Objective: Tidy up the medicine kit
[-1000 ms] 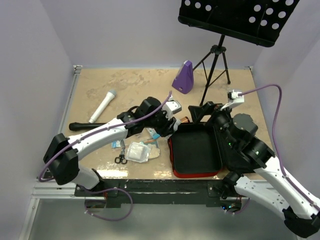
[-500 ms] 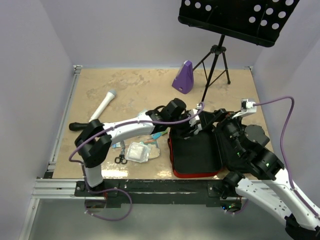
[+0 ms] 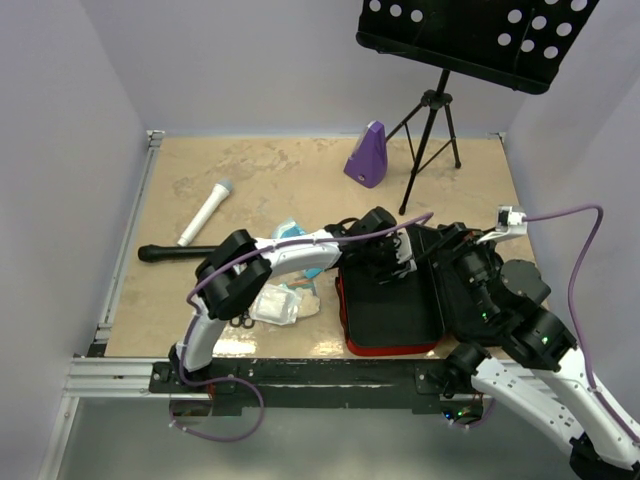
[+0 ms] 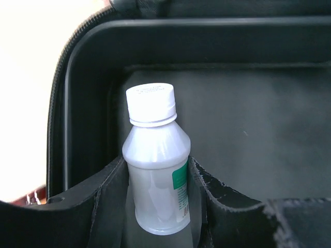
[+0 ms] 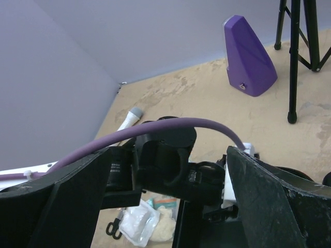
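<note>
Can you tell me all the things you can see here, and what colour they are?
medicine kit: 1, black inside with a red rim, open near the table's front edge
bottle: 1, white with a white cap, held over the open kit
packets: a few, clear and blue, left of the kit
scissors: 1, black handles, beside the packets
microphone: 1, white, far left
stick: 1, black, near the microphone
metronome: 1, purple, at the back
music stand: 1, black, back right
table: 1, tan
left gripper: shut on the bottle
right gripper: open, high above the kit
</note>
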